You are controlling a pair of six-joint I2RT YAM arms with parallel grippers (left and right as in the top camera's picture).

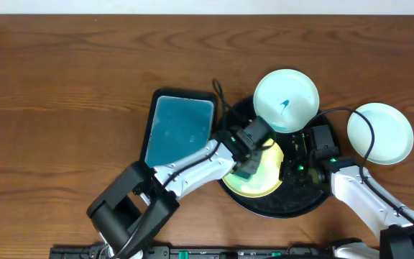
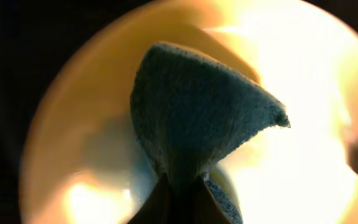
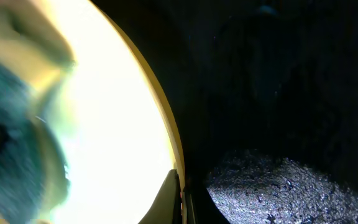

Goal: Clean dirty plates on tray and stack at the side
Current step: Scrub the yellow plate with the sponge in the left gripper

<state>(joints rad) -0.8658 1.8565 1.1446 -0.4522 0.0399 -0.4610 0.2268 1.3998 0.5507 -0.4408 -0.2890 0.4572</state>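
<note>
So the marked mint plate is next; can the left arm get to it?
Probably yes: the marked mint plate lies uncovered just beyond the left gripper, which holds the cloth on the yellow plate.

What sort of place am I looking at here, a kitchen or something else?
Probably a robot test bench, not a kitchen: two robot arms work over a wooden table, wiping a yellow plate on a black tray with a cloth.
</note>
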